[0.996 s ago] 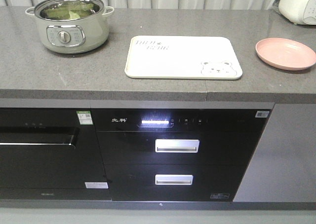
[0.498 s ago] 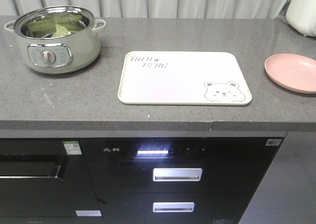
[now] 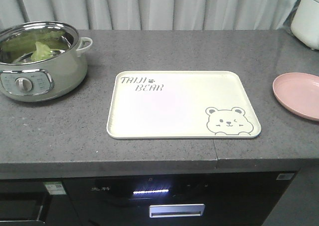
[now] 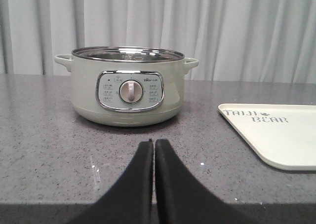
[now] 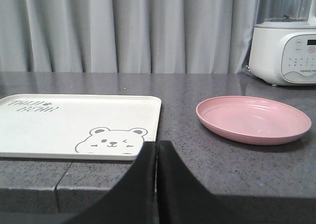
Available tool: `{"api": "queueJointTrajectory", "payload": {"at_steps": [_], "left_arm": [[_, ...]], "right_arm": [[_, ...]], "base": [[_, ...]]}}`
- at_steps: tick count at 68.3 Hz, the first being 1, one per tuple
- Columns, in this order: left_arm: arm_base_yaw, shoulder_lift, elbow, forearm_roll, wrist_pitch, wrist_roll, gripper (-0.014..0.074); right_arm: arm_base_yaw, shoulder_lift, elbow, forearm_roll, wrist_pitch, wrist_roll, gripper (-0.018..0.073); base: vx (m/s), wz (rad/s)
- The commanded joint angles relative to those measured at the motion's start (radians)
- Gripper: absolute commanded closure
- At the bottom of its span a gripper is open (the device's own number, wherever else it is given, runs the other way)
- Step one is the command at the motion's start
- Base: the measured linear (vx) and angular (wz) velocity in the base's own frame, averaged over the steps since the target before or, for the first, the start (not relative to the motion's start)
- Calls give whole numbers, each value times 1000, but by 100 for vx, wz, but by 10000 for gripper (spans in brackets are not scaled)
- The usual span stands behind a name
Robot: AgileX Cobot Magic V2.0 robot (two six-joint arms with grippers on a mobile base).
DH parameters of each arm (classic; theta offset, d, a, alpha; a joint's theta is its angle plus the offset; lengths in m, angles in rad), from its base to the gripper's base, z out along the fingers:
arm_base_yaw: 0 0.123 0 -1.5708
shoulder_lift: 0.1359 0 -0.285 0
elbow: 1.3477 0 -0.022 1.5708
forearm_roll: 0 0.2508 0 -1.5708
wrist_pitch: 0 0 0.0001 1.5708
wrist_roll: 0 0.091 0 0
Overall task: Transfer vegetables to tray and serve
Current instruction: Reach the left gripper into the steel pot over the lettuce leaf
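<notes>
Grey counter: pot, tray, pink plate (white appliance, corner).

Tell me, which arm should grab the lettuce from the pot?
Probably the left. The left claw points straight at the pot holding the lettuce; the right claw faces the tray and pink plate instead.

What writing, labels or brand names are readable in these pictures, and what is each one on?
"TAIJI BEAR": grey letters on the tray, beside a winking bear drawing.
Labels around the dial on the pot: too small to read.
Button panel on the white appliance: too small to read.
Brand characters on the oven front: blurred.
Print on the green sticker: unreadable.
</notes>
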Motion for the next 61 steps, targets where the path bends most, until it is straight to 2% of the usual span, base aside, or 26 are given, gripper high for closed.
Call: {"api": "queueJointTrajectory", "payload": {"at_steps": [1,61], "left_arm": [[3,-16,24,-1,-72,-4,603],[3,-16,24,-1,-72,-4,603]], "right_arm": [[-1,-4,7,-7,-75,-2,564],[-1,-4,7,-7,-74,-2,564]], "base": [[18,-3],[12,0]]}}
